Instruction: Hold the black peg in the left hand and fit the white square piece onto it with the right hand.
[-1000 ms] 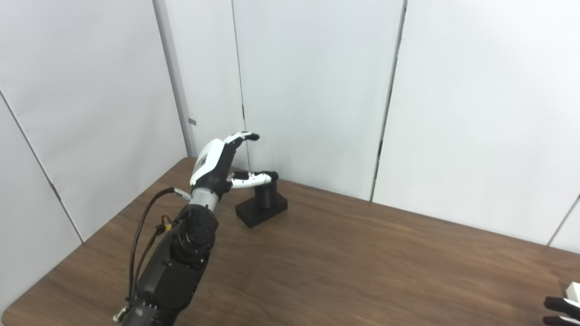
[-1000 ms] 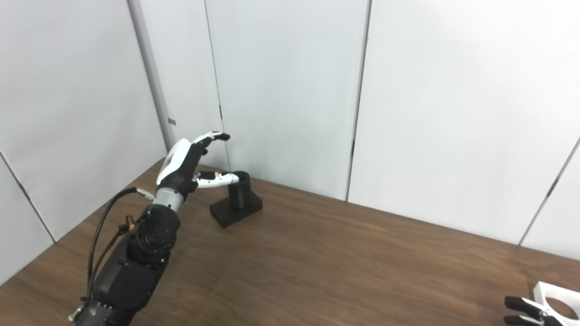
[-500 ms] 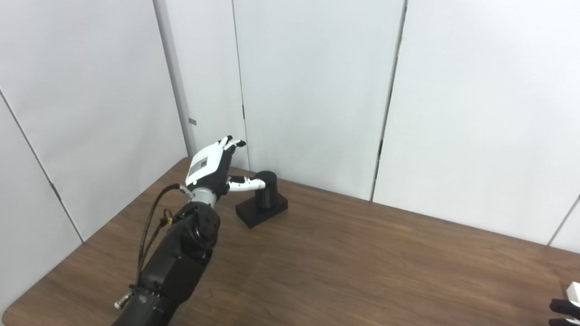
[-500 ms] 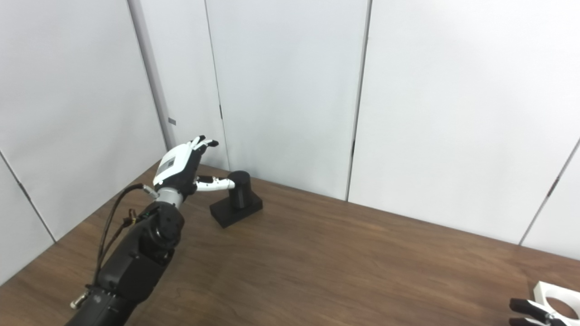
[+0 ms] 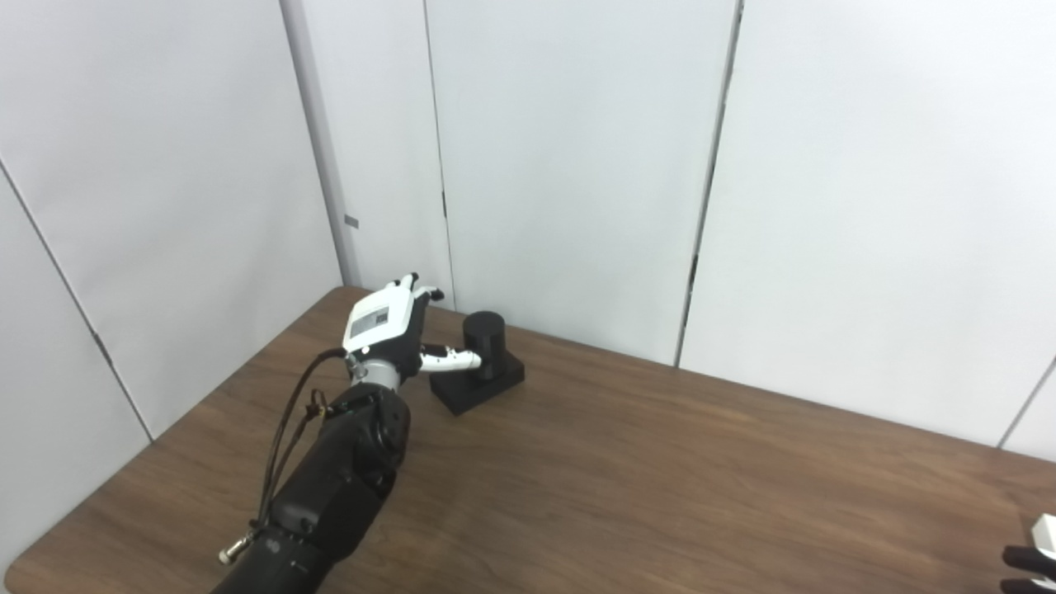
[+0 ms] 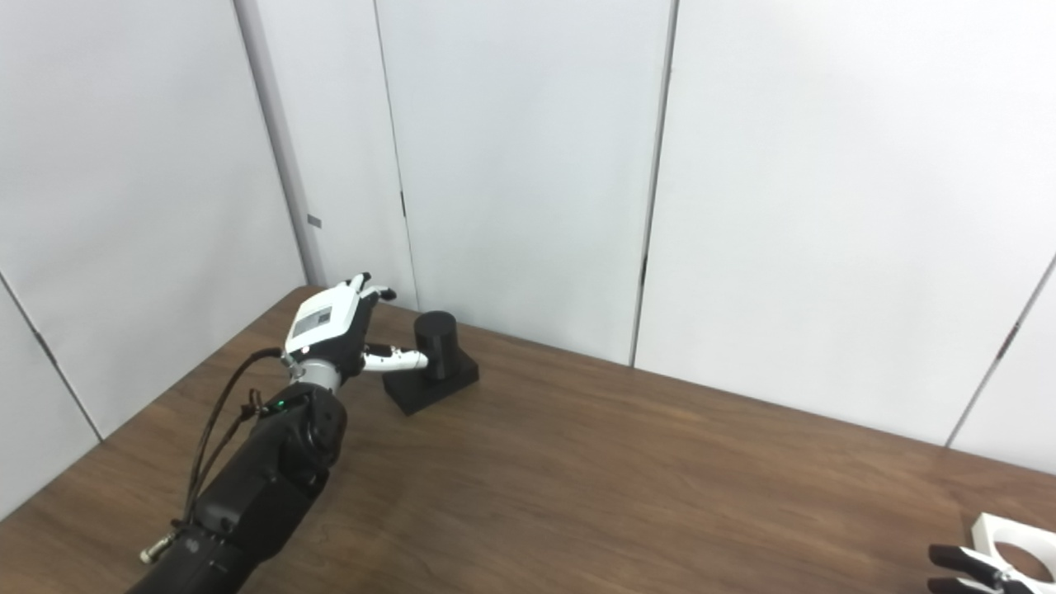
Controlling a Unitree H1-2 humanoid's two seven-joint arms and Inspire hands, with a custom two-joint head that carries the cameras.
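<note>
Dark wood grain covers the table (image 5: 660, 478); near its far left corner the black peg (image 5: 483, 334) stands upright on its square black base (image 5: 478, 386), close to the white wall panels (image 5: 577, 165); the left hand (image 5: 388, 326) sits just left of the peg with fingers spread and holding nothing, its thumb (image 5: 450, 360) reaching to the peg's side; at the bottom right edge lies the white square piece (image 6: 1013, 546), its round hole showing; the right hand (image 6: 965, 569) shows only dark fingertips beside it, and I cannot tell its grip.
</note>
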